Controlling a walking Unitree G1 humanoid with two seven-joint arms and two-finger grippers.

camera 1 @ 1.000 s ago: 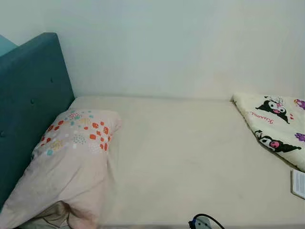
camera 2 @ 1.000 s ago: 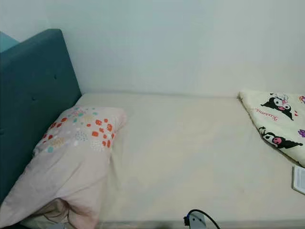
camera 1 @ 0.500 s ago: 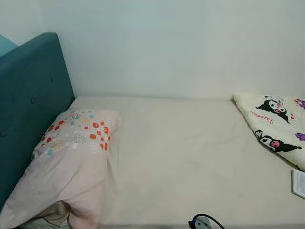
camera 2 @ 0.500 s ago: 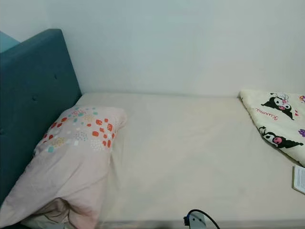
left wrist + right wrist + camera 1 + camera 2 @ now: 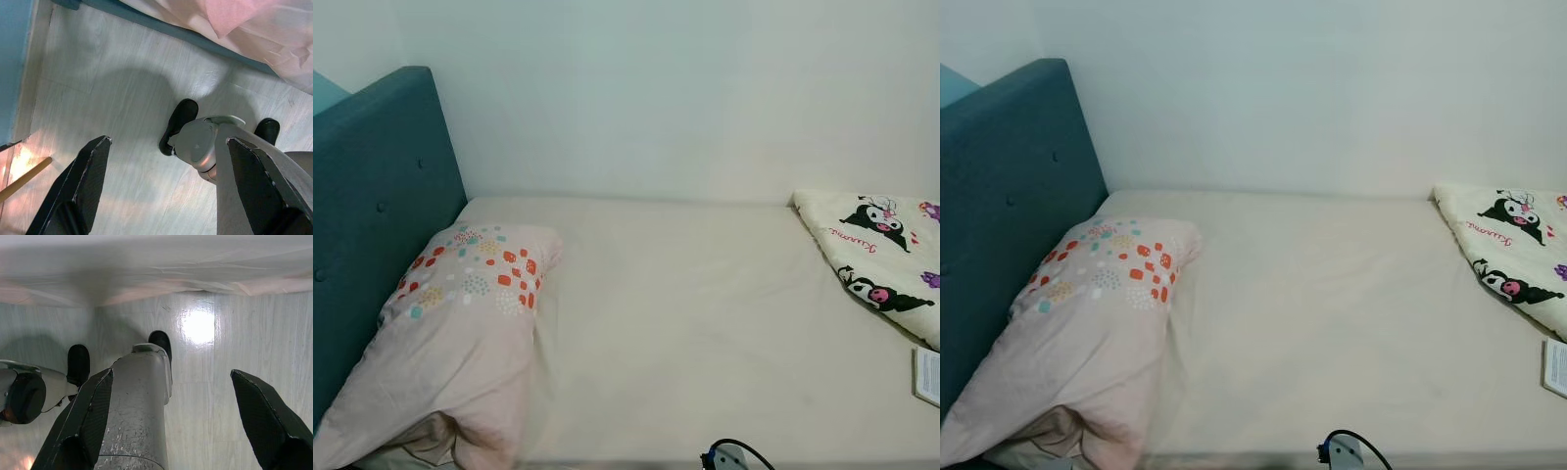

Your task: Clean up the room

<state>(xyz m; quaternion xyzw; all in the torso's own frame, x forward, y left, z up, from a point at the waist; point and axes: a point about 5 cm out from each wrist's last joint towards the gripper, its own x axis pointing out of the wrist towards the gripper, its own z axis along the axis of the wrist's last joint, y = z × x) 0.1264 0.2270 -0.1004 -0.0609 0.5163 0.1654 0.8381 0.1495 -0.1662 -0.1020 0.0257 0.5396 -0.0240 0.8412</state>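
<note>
Your robot stood unmoved at the bedside over the past second: teal headboard (image 5: 372, 215), spotted pillow (image 5: 460, 333), bare mattress (image 5: 705, 323), cartoon blanket (image 5: 886, 259) unchanged. Left gripper (image 5: 161, 186) and right gripper (image 5: 171, 421) hung spread apart, empty, over floor; tidying looked unstarted.

A home bedroom: a bed (image 5: 705, 323) with teal headboard (image 5: 372, 215), spotted pillow (image 5: 460, 333) and cartoon-print blanket (image 5: 881, 259) against a plain wall (image 5: 685, 98).

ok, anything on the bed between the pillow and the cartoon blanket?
No. In the left eye view the stretch between the pillow and the blanket is bare cream sheet; nothing lies on it.
</note>
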